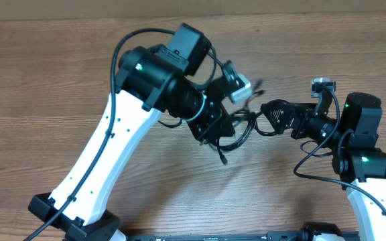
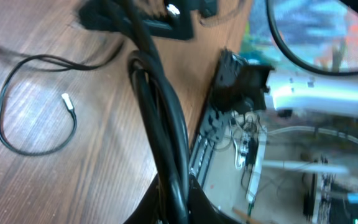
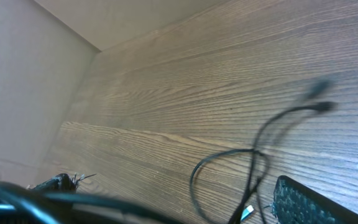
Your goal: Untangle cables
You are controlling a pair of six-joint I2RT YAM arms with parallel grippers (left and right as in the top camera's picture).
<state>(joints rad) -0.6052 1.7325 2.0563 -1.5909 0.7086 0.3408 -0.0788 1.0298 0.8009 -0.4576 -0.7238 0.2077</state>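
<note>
My left gripper (image 2: 176, 208) is shut on a bundle of thick-looking black cables (image 2: 160, 118) that rises from between its jaws. From above, the left gripper (image 1: 214, 132) sits at mid-table under its wrist, with the cables (image 1: 243, 128) looping out to the right and one plug end (image 1: 223, 161) trailing below. My right gripper (image 1: 268, 117) stands open just right of that loop, cables passing between its fingers. The right wrist view shows a thin cable loop (image 3: 229, 174), a blurred plug end (image 3: 322, 106) and one finger pad (image 3: 303, 205).
A loose end of the held bundle with a white plug tip (image 2: 69, 102) hangs above the wood in the left wrist view. The table edge (image 2: 213, 124) runs close on the right there, with clutter beyond. Both arm bases stand at the front edge.
</note>
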